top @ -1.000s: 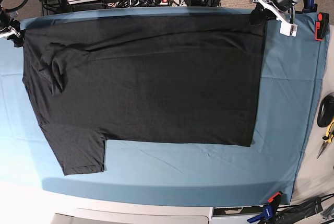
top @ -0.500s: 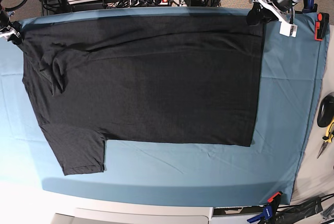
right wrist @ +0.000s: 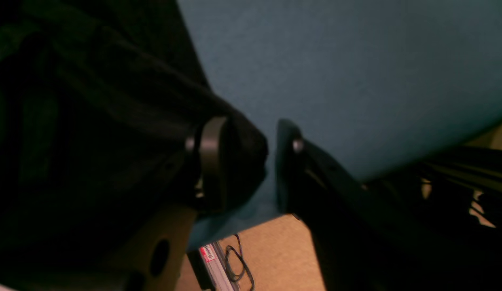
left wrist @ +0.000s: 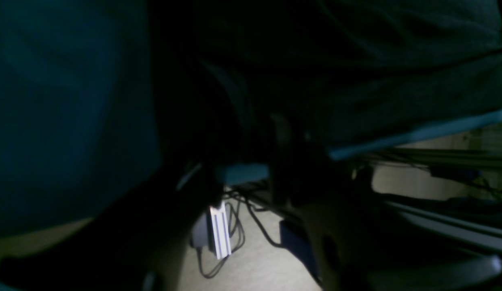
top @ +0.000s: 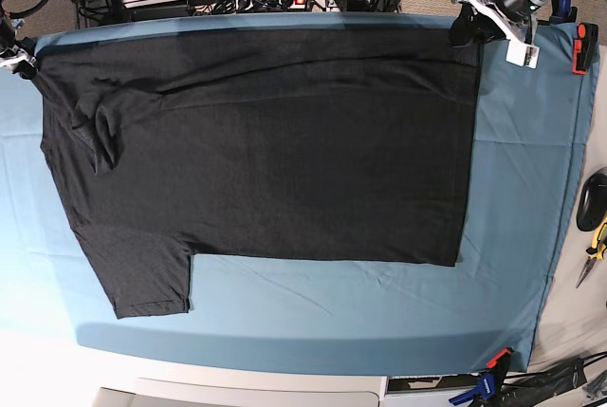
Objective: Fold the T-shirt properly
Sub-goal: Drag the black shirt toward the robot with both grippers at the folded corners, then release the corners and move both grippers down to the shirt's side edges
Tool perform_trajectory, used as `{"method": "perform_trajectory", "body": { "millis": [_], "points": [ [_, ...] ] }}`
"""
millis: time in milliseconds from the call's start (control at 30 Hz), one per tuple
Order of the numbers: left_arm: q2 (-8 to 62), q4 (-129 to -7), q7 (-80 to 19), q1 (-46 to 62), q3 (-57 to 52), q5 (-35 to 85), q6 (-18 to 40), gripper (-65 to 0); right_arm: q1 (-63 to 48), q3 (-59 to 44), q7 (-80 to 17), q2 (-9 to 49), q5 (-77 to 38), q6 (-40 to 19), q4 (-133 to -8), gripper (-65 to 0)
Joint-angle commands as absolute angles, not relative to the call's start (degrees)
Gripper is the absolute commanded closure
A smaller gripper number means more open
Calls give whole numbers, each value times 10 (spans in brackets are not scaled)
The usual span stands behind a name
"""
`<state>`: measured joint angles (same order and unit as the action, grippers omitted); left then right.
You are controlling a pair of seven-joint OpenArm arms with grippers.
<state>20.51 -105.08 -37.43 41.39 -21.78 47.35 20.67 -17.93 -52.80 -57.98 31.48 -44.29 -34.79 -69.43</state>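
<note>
Hands: your right hand (right wrist: 251,161) and left hand (left wrist: 244,178) stand parted, gripping nothing, at the far shirt corners | desk (top: 517,198): blue-covered | T-shirt (top: 266,141): spread flat, plain side up, probably laid out for folding | far sleeve (top: 100,127): rumpled.

Table (top: 285,383) covered by a blue cloth (top: 512,198), pale bare edge showing at 6 o'clock. Directly on the cloth: a black T-shirt (top: 275,141), spread flat and plain side up, filling the area from 9 o'clock across the centre toward 1 o'clock. One short sleeve (top: 142,279) pointing toward 7 o'clock; fabric bunched into creases near 10 o'clock. Straight hem running from 1 o'clock down toward 4 o'clock, with bare cloth beyond it. Faint wrinkles in the cloth below the shirt. An orange clamp (top: 581,48) at 2 o'clock on the cloth's edge, another clamp (top: 493,364) at 5 o'clock.
</note>
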Motion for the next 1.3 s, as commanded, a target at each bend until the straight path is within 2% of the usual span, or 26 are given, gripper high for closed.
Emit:
{"method": "perform_trajectory", "body": {
  "millis": [0, 567, 867, 1100, 1267],
  "points": [
    [211, -1053, -383, 421, -224, 447, 196, -190, -179, -533, -563, 335, -447, -351, -704, -204],
    [241, -1053, -350, 420, -378, 441, 196, -190, -110, -533, -547, 348, -419, -351, -704, -204],
    [285, -1057, -335, 396, -394, 441, 196, -190, -8, -533, -532, 376, -410, -351, -704, -204],
    [375, -1057, -357, 295, -390, 441, 195, -190, 74, -513, -535, 381, -372, -351, -704, -204],
    [423, -1056, -359, 201, -336, 415, 174, -190, 122, -401, -518, 376, -318, -351, -704, -204]
  ]
}}
